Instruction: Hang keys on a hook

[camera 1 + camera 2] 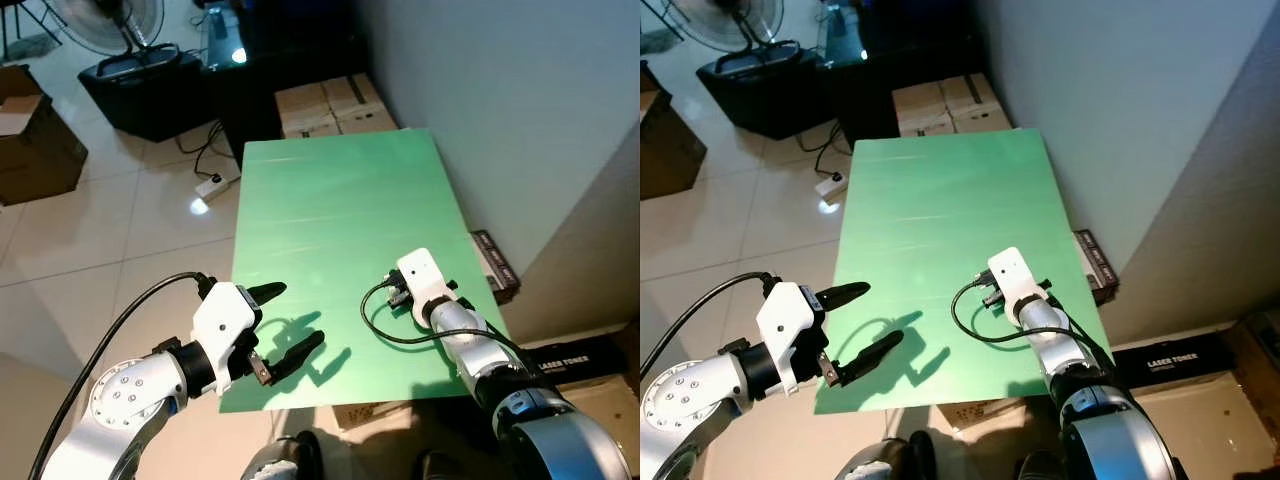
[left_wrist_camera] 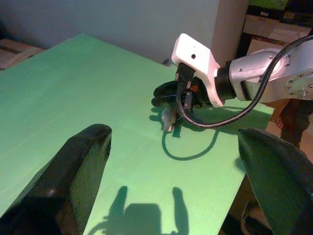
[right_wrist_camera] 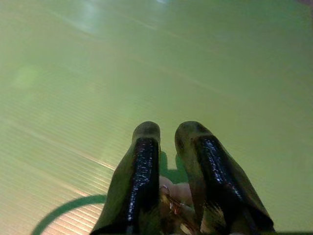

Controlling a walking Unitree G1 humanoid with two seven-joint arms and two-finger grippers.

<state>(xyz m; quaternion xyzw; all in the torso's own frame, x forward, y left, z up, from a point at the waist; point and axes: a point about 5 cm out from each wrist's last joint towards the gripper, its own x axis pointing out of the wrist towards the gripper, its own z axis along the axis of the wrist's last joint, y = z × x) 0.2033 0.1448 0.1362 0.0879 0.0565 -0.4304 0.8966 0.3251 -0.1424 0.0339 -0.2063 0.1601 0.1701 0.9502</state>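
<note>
at seven o'clock on the green board (image 1: 340, 200), the left gripper (image 1: 283, 325) hovers with fingers spread wide. toward four o'clock, the right gripper (image 2: 168, 95) pinches the keys (image 2: 168, 119) just above the board.

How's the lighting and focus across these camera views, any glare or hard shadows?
Left eye view: hard shadow of the left gripper on the green board, glare on the floor tiles. Right wrist view: soft and hazy, with the right gripper dark against the board.
</note>
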